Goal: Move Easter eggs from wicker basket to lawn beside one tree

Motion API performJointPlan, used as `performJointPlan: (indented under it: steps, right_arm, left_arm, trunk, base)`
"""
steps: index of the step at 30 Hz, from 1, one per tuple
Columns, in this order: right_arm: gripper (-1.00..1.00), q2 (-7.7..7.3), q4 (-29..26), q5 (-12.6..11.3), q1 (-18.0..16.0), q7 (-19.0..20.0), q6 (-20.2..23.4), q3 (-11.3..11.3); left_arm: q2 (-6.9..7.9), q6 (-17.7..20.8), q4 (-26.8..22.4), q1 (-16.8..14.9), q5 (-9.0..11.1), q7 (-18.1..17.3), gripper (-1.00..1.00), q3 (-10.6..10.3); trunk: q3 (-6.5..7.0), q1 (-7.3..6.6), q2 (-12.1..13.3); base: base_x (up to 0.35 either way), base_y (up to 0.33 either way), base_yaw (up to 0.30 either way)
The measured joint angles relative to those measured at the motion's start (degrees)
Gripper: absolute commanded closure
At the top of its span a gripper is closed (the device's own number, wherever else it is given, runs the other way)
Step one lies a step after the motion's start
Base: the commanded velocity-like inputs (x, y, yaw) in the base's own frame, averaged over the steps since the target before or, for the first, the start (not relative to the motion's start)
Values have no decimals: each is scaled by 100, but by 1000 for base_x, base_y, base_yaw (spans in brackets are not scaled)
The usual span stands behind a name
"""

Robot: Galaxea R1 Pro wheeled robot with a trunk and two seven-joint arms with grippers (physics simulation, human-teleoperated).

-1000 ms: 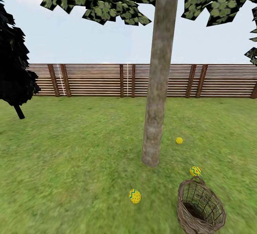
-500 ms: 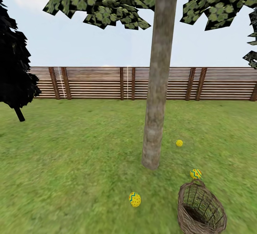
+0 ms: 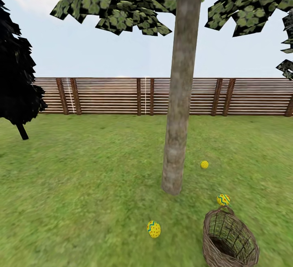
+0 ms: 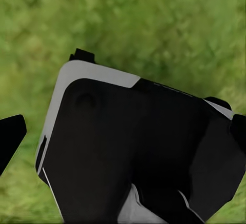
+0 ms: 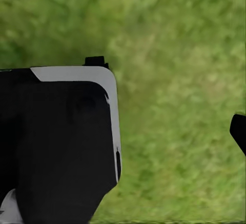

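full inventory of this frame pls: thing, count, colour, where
Easter eggs: 3, yellow with blue zigzags, all on the grass: one right of the trunk, one just behind the basket handle, one left of the basket.
wicker basket: 1, brown, lower right on the grass, no egg visible inside.
tree: 1, grey-brown trunk, green canopy, centre.
black tree: 1, far left.
fence: 1, brown slats, across the back.
lawn: mottled green.
robot base: black-and-white body over grass in the left wrist view and right wrist view; claw states cannot be told.
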Motion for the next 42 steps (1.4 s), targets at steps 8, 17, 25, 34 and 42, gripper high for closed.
performJointPlan:
  steps: [8,17,25,34,42]
  right_arm:
    - [-100,103,0,4,554,-2,-43,2]
    - [-100,169,-3,13,1194,-3,-540,3]
    - [-100,316,17,21,1605,-2,-542,3]
    - [-100,398,19,14,1720,-8,-546,4]
    - [-100,380,-7,17,1722,6,-525,26]
  left_arm:
    - [-52,-363,3,494,-12,582,-100,2]
    - [-292,-720,3,1216,-5,657,-100,11]
    - [-454,-923,2,1551,-5,658,-100,12]
    - [-509,-994,15,1782,-4,663,-100,11]
    - [-536,-978,-14,1821,-11,636,-100,13]
  trunk:
    - [47,0,-1]
    - [129,0,-1]
    - [202,0,-1]
    - [281,1,-3]
    - [296,1,-3]
  base:
    - [0,0,0]
    - [0,0,0]
    - [0,0,0]
    - [0,0,0]
    - [0,0,0]
